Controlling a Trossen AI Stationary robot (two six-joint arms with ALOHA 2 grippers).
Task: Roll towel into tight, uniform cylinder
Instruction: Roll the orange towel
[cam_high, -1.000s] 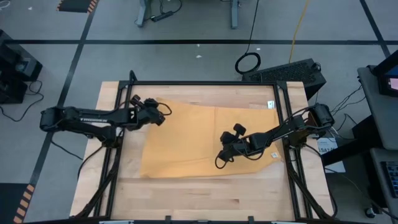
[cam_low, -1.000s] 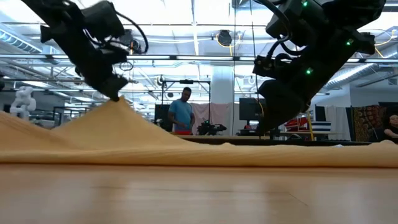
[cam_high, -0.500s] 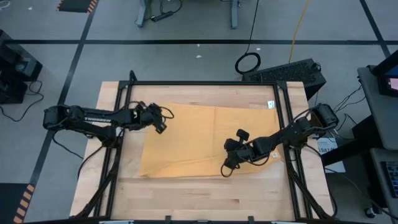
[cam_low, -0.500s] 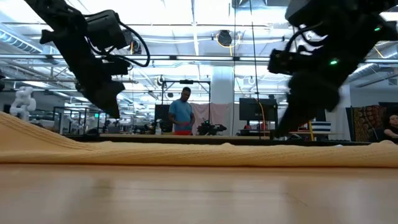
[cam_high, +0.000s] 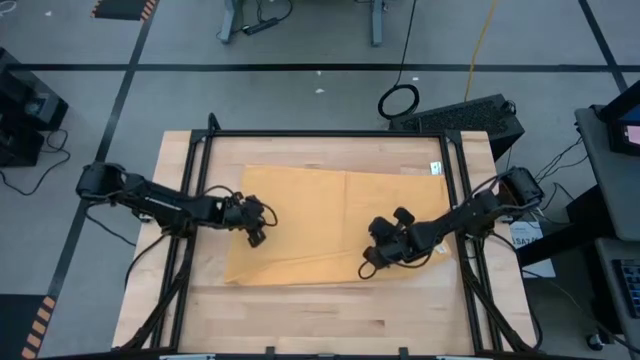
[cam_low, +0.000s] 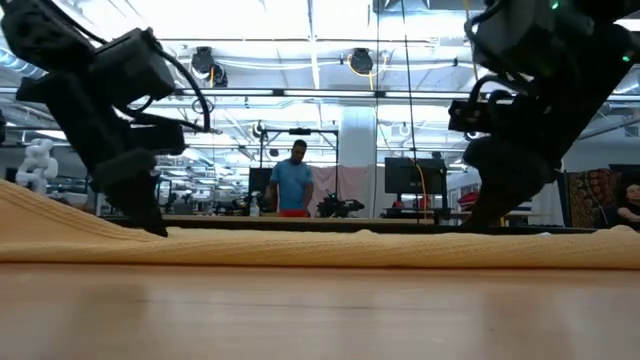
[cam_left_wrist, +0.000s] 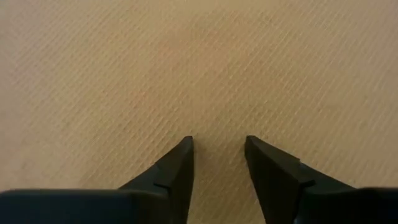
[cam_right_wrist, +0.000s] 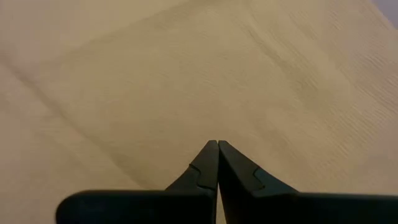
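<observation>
two dark jointed arms with looping black cables, each hand ending in tapered black fingers (cam_left_wrist: 174, 174).

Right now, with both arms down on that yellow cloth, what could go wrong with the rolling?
The mustard-yellow soft cloth towel lies flat and askew on the table, unrolled, so a roll started here may come out crooked.

The left gripper stands open over bare cloth, holding nothing; closing here might pinch a bump mid-cloth rather than an edge.

The right gripper is shut, pointing at the cloth, and could drag wrinkles.

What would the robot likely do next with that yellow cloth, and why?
Probably lower the left gripper and pinch the towel near its left edge. The towel lies flat and unrolled, and that gripper's fingers are apart just above the fabric. The right gripper is shut.
</observation>
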